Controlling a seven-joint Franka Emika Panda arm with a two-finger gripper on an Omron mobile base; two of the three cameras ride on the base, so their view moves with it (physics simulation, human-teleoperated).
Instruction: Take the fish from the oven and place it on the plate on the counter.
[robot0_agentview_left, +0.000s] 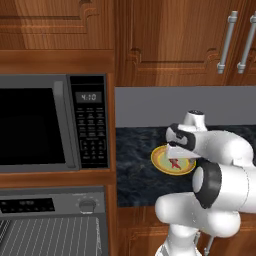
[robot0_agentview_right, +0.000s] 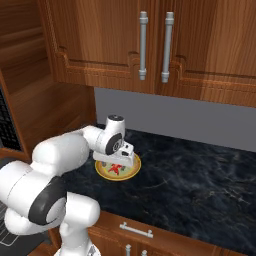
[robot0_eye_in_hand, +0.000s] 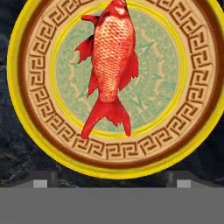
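Left base view: the fish lies on the plate on the counter, about midway between front and back edges, gripper right above.

Right base view: same fish, red on yellow.

Hand view: fingertips spread wide, gripping nothing; the fish's long axis runs up-down, tail toward them.

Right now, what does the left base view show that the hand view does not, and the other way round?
Left base view alone: the microwave with its keypad, the oven below it with its wire rack, the wooden wall cabinets and the white arm bent over the counter.

Hand view alone: the fish's scales, fins and forked tail, the key-pattern band inside the plate's rim, and the open jaws' two tips near the bottom edge, apart from the fish.

Both: the fish lying on the yellow plate, on dark marbled stone.
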